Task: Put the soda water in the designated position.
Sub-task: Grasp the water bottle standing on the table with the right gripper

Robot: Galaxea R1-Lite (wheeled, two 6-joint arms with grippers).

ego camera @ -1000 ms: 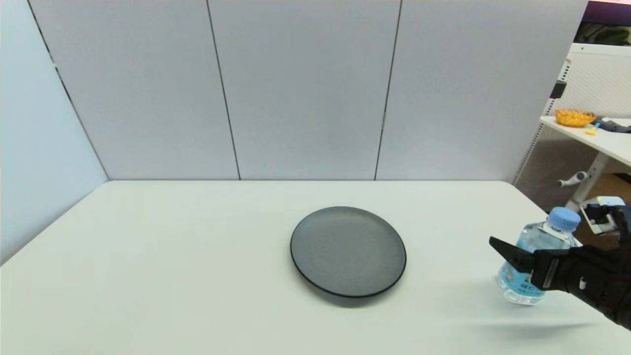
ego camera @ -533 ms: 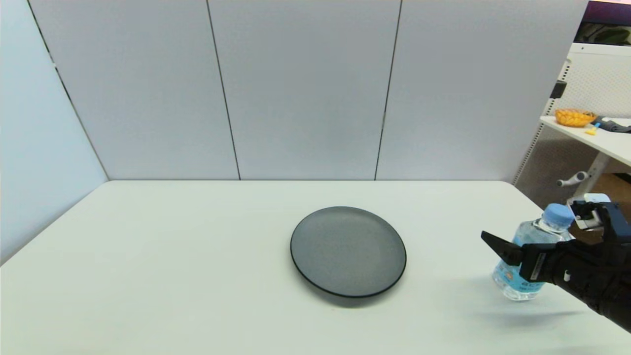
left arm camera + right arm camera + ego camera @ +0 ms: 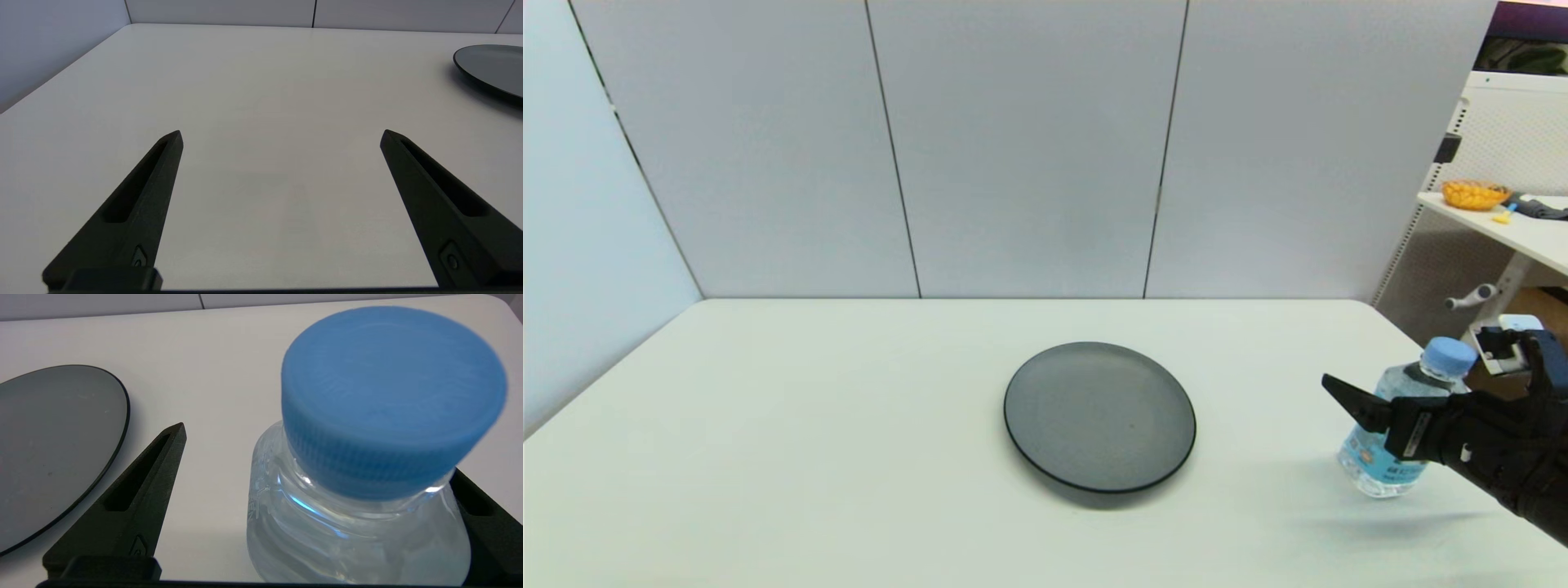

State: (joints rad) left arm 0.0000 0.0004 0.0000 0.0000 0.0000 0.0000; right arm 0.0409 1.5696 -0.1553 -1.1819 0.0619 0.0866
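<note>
The soda water [image 3: 1401, 429], a small clear bottle with a light blue cap [image 3: 392, 400] and a blue label, stands tilted near the table's right edge, its cap leaning to the right. My right gripper [image 3: 1405, 392] is open around its upper body. One finger [image 3: 139, 490] stands clear of the bottle on the plate side, and the other finger [image 3: 482, 522] lies against the bottle's far side. No mark on the white tabletop [image 3: 849, 425] shows the designated position. My left gripper [image 3: 282, 136] hangs open and empty over bare table, out of the head view.
A dark grey round plate [image 3: 1099, 416] lies mid-table, left of the bottle. Grey partition walls [image 3: 1013, 147] close the back and left. The table's right edge [image 3: 1429, 351] runs just behind the bottle. A side table with an orange bowl [image 3: 1474, 194] stands beyond.
The right gripper and the bottle have shifted slightly left and away from me. The bottle still leans, cap to the right. The plate has not moved.
</note>
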